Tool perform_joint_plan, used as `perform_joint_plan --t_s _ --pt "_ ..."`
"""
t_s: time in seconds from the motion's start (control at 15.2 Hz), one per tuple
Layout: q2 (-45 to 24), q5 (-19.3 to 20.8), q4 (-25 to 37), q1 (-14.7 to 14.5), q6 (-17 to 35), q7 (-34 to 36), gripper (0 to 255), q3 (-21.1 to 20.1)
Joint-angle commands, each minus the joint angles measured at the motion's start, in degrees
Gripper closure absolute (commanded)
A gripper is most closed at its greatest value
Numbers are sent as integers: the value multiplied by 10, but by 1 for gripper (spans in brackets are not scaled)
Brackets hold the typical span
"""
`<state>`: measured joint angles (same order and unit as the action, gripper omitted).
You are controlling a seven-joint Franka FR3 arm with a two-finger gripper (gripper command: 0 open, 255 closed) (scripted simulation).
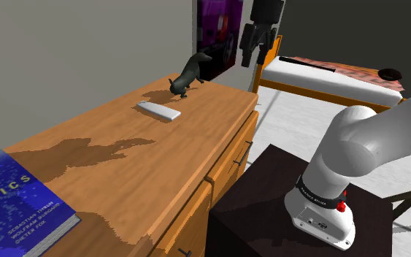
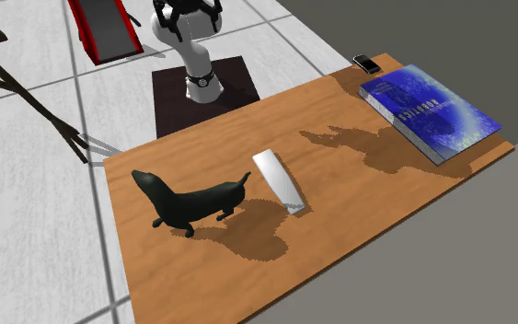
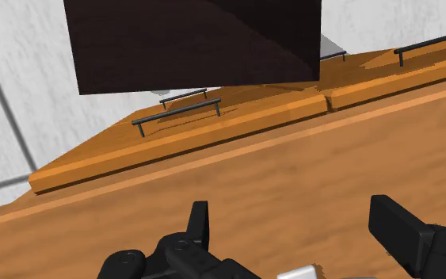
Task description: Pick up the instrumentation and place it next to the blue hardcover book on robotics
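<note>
The instrumentation is a flat white bar (image 1: 158,110) lying on the wooden dresser top (image 1: 123,171), just in front of a dark animal figure (image 1: 190,73). In the second exterior view the white bar (image 2: 278,180) lies mid-surface. The blue robotics book (image 2: 429,110) lies flat at the far end, well away from it. The same book (image 1: 14,208) sits at the shoulder view's lower left. My gripper (image 1: 255,57) hangs high above the dark stand beside the dresser, away from the bar. In the wrist view my gripper (image 3: 300,238) is open with nothing between its fingers (image 3: 200,226).
The dark animal figure (image 2: 188,202) stands beside the bar. A small black object (image 2: 367,63) lies by the book's corner. The dark stand (image 2: 201,101) sits against the dresser front, whose drawers carry handles (image 3: 177,117). A bed (image 1: 328,77) lies behind.
</note>
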<state>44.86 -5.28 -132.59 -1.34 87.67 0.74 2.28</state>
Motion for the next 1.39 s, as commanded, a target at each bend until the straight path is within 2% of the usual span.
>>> perform_joint_plan --t_s 0.0,0.66,1.32 --pt "0 0 0 0 0 0 0 0" --pt "-191 1 44 -20 148 -6 0 -32" --pt "-404 23 162 -36 241 0 0 -59"
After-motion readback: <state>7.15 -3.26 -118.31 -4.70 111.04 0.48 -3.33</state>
